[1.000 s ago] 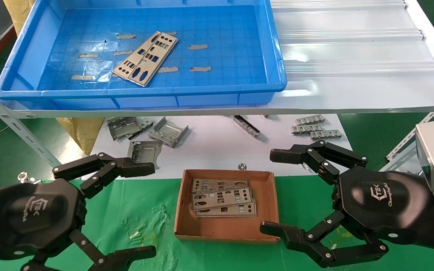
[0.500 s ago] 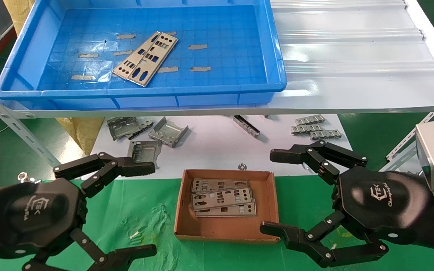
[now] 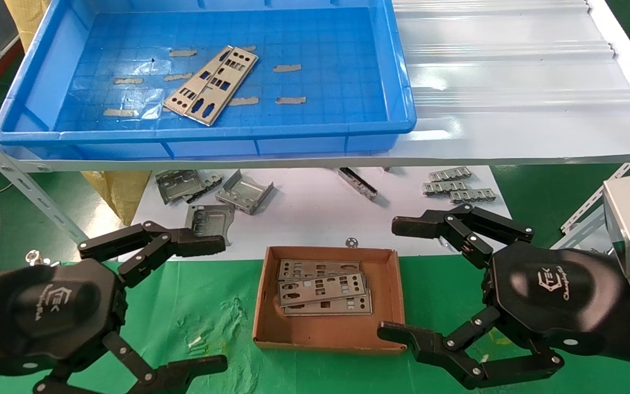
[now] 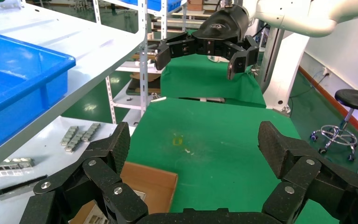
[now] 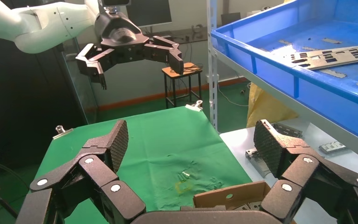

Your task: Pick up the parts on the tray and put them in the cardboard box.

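Note:
A bright-blue tray [image 3: 402,98] stands on the upper white shelf. Two silvery punched plates [image 3: 211,85] lie overlapped on its floor among bits of grey tape; they also show in the right wrist view [image 5: 335,55]. A small brown cardboard box [image 3: 397,295] sits on the green cloth below and holds several plates [image 3: 323,293]. My left gripper [image 3: 214,303] hangs open and empty left of the box. My right gripper [image 3: 400,279] hangs open and empty right of the box. Both are at about the tray's height.
Bent grey brackets [image 3: 244,192] and ribbed metal strips [image 3: 460,189] lie on the white sheet behind the box. A slotted shelf upright [image 3: 14,175] slants down at the left. The shelf's front edge [image 3: 348,161] overhangs the lower table.

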